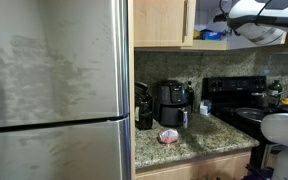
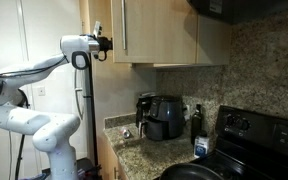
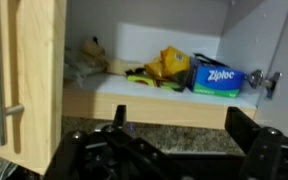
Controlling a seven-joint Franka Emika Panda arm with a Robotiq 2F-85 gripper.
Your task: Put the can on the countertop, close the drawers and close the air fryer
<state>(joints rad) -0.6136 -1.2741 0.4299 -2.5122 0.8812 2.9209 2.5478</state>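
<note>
A black air fryer (image 1: 171,103) stands on the granite countertop (image 1: 214,140) against the backsplash; it also shows in an exterior view (image 2: 164,118). A small blue and white can (image 2: 201,146) stands on the counter near the stove, and also shows next to the air fryer (image 1: 184,118). My gripper (image 2: 105,45) is high up by the upper cabinet, far above the counter. In the wrist view its two black fingers are spread apart with nothing between them (image 3: 184,130). No drawers show clearly.
The wrist view faces an open cabinet shelf (image 3: 144,100) with a blue Ziploc box (image 3: 219,77) and yellow items (image 3: 164,68). The wooden cabinet door (image 3: 24,80) hangs open. A steel fridge (image 1: 54,90), a black stove (image 2: 254,135) and a pink object (image 1: 168,135) are nearby.
</note>
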